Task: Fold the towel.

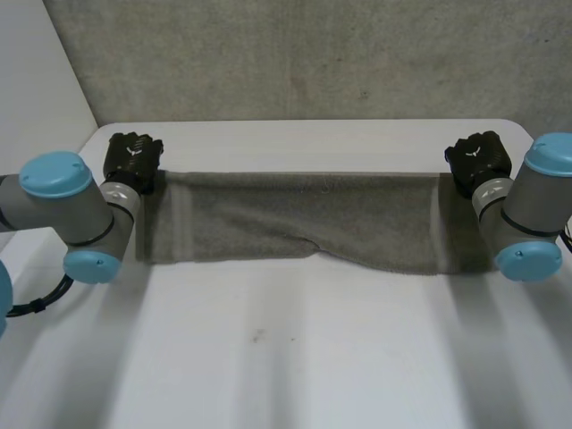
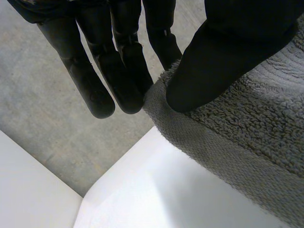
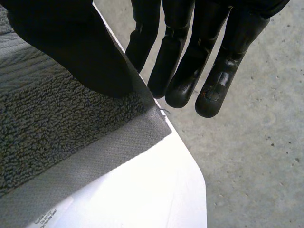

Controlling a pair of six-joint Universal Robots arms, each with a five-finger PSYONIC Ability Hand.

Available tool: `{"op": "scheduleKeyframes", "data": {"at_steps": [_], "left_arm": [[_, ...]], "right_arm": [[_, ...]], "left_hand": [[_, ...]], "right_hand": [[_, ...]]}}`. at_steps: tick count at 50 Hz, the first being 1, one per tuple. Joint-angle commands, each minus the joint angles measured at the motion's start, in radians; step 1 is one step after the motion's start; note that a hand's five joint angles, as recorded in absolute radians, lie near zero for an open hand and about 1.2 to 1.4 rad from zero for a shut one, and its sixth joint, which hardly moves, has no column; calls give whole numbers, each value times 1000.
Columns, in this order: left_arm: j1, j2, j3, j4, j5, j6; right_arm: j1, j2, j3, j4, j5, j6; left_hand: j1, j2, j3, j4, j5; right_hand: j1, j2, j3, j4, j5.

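Head view: towel (image 1: 295,219) pinched at both far corners

My left hand (image 2: 218,57) and right hand (image 3: 71,42) each clamp a corner, and the towel spans the table (image 1: 286,357). Grips look shallow, I think; an uneven pull could slip one, skewing the fold.

My arms (image 1: 76,213) are grey tubes with round light-blue caps (image 1: 55,174) at the joints. My left hand (image 1: 132,159) and right hand (image 1: 478,159) are matte black, with thick round-tipped fingers (image 2: 92,92) and a broad thumb (image 2: 209,66).

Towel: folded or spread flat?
Folded, apparently: the towel is a narrow strip with stepped near edge; left hand and right hand pinch far corners.
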Motion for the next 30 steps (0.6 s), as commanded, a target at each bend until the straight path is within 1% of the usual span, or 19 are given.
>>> {"op": "scheduleKeyframes", "data": {"at_steps": [1, 7, 8, 9, 10, 11, 12, 13, 15, 17, 19, 20, 21, 22, 24, 25, 26, 27, 30], "left_arm": [[-3, -70, 63, -32, 9, 4], [-24, -85, 69, -28, 26, 3], [-27, -85, 72, -28, 29, 3], [-27, -85, 72, -28, 29, 3], [-27, -82, 74, -28, 29, 3], [-27, -82, 74, -28, 29, 3], [-27, -76, 80, -28, 26, 3], [-27, -68, 83, -31, 21, 1], [-29, -52, 81, -34, 15, 1], [-29, -22, 74, -35, 15, -3], [-31, 14, 61, -38, 15, -8], [-29, 54, 36, -40, 17, -10], [-29, 98, -3, -42, 17, -11], [-29, 99, -3, -42, 17, -11], [-29, 151, -46, -43, 18, -14], [-27, 209, -98, -45, 18, -20], [-27, 209, -98, -45, 18, -20], [-27, 267, -160, -46, 18, -36], [-21, 376, -295, -49, 24, -100]], "right_arm": [[-4, 85, -78, 0, -1, -3], [-4, 130, -108, -5, -6, -37], [-4, 138, -119, -16, -4, -47], [-4, 138, -119, -16, -4, -47], [-4, 139, -128, -28, 2, -55], [-4, 135, -132, -42, 7, -55], [-4, 135, -132, -42, 7, -55], [-4, 124, -132, -53, 13, -49], [-4, 103, -129, -57, 19, -47], [-6, 69, -119, -57, 27, -44], [-15, -27, -77, -56, 33, -6], [-15, -28, -76, -56, 33, -6], [-30, -84, -40, -56, 27, 23], [-30, -85, -40, -56, 27, 23], [-61, -195, 40, -37, 14, 86], [-61, -195, 40, -37, 14, 86], [-72, -250, 87, -18, -2, 103], [-81, -296, 130, 22, -25, 115], [-96, -341, 180, 105, -62, 120]], "left_hand": [[226, 185, 182, 179, 203], [212, 170, 168, 165, 189], [87, 45, 43, 39, 64], [86, 44, 42, 38, 63], [-147, -189, -191, -194, -170], [-149, -191, -193, -197, -172], [-550, -592, -594, -598, -573], [-915, -956, -959, -962, -938], [-995, -1037, -1040, -1043, -1018], [-995, -1037, -1040, -1043, -1018], [-995, -1037, -1040, -1043, -1018], [-995, -1037, -1040, -1043, -1018], [-995, -1037, -1040, -1043, -1018], [-995, -1037, -1040, -1043, -1018], [-995, -1037, -1040, -1043, -1018], [-992, -1034, -1036, -1039, -1015], [-992, -1033, -1036, -1039, -1015], [-989, -1031, -1033, -1036, -1012], [-974, -1016, -1018, -1022, -997]], "right_hand": [[417, 209, 204, 198, 224], [372, 163, 159, 153, 179], [272, 64, 59, 54, 80], [271, 63, 58, 53, 79], [-8, -216, -221, -226, -200], [-499, -707, -712, -717, -692], [-504, -712, -717, -722, -696], [-805, -1013, -1018, -1023, -997], [-805, -1013, -1018, -1023, -997], [-805, -1013, -1018, -1023, -997], [-805, -1013, -1018, -1023, -997], [-805, -1013, -1018, -1023, -997], [-805, -1013, -1018, -1023, -997], [-805, -1013, -1018, -1023, -997], [-805, -1013, -1018, -1023, -997], [-805, -1013, -1018, -1023, -997], [-805, -1013, -1018, -1023, -997], [-805, -1013, -1018, -1023, -997], [-805, -1013, -1018, -1023, -997]]}}
